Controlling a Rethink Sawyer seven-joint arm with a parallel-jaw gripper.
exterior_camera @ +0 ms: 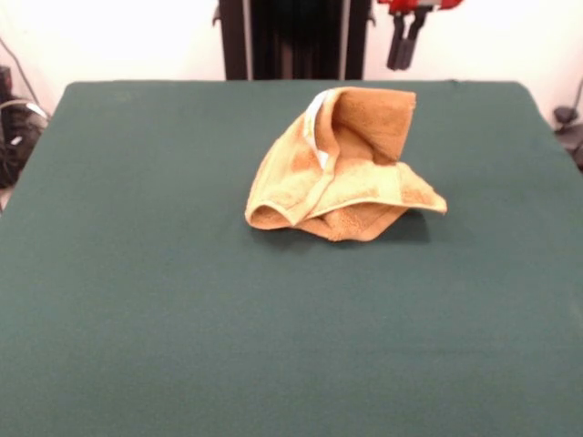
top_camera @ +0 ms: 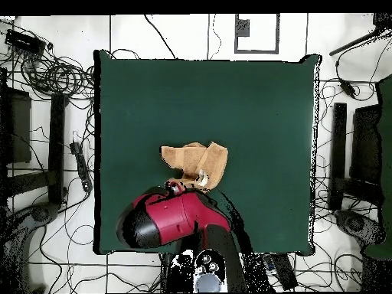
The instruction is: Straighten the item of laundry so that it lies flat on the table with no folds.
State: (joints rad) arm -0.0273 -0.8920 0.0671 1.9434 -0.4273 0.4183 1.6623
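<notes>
Towel [exterior_camera: 342, 168] lies crumpled in a peaked heap on the green worktop [exterior_camera: 137, 273], one flap standing upright, a white label at its fold. The gripper [exterior_camera: 405, 41] hangs raised at the worktop's edge, above and clear of the towel; its jaws are together.

My arm [top_camera: 172, 218] was a bulky, rounded red shell with a black end cap, lower centre of the overhead view. My gripper [exterior_camera: 405, 41], top right of the front view, had a red mount and dark fingers.
</notes>
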